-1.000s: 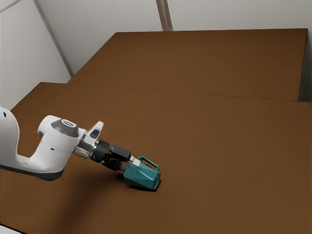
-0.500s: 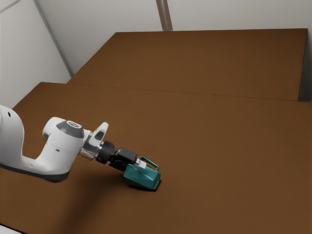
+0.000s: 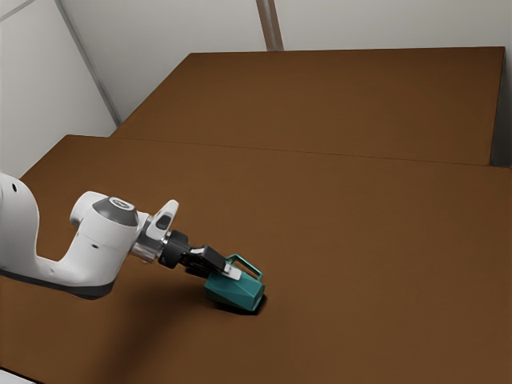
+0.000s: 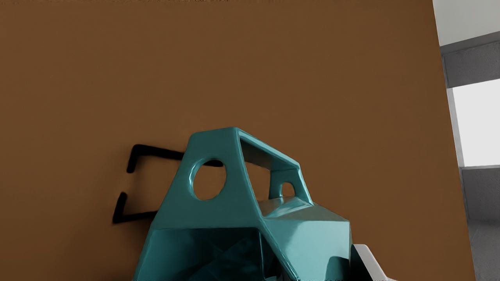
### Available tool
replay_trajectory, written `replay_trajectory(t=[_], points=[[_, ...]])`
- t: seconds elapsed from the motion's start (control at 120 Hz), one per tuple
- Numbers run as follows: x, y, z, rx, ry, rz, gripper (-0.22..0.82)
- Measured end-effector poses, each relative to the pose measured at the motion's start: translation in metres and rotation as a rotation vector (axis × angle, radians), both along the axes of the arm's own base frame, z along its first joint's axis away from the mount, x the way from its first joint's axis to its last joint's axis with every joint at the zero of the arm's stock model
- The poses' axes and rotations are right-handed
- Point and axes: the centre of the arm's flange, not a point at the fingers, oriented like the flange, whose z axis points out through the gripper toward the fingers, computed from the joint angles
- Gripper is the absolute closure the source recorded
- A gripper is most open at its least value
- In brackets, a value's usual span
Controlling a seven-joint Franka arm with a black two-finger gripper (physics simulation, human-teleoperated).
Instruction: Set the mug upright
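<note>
Mug (image 3: 234, 291) is lying sideways at the table (image 3: 360, 240), handle (image 4: 215, 145) uppermost, mouth (image 4: 207, 249) facing the gripper (image 3: 231, 273); that is pinching the mug. Righting is likely requiring firm hold, slow mouth-up turning, level landing.

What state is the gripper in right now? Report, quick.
Gripper: at the tipped mug, shut on it.
</note>
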Motion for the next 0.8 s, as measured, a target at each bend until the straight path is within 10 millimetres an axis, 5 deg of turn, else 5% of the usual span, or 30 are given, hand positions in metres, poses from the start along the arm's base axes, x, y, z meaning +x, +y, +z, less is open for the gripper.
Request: replay_trajectory(t=[0.517, 0.8], points=[[0.007, -0.008, 0.048, 0.009, -0.113, -0.034, 0.75], [0.034, -0.001, 0.101, 0.267, -0.173, -0.230, 0.77]])
